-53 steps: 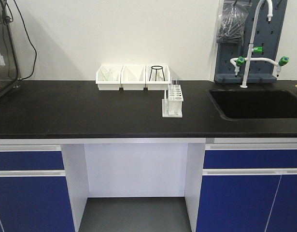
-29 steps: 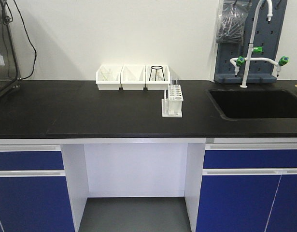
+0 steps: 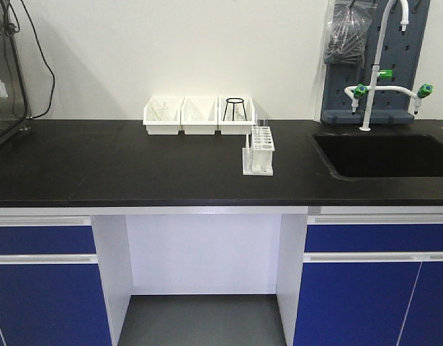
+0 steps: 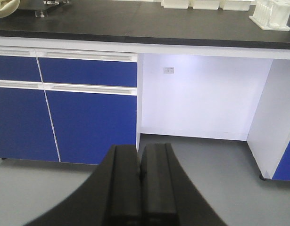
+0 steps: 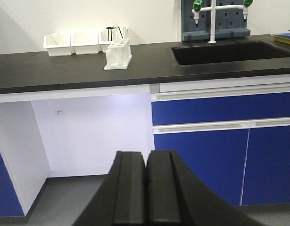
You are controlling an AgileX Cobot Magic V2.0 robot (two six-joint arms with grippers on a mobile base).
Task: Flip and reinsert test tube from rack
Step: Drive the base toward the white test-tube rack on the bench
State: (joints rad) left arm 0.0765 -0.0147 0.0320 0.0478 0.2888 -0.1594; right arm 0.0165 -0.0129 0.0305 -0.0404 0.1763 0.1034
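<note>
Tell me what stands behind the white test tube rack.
Behind the rack, slightly to its left, three white bins line the wall; the nearest holds a black wire stand. The bin walls hide their bottoms.

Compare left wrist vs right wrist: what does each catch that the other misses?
Left wrist only: a cream object at the counter's left end, and the shut left end effector. Right wrist only: the sink, the green-valved faucet, the grey pegboard, and the shut right end effector. Both: the rack, the white bins and the black counter.
</note>
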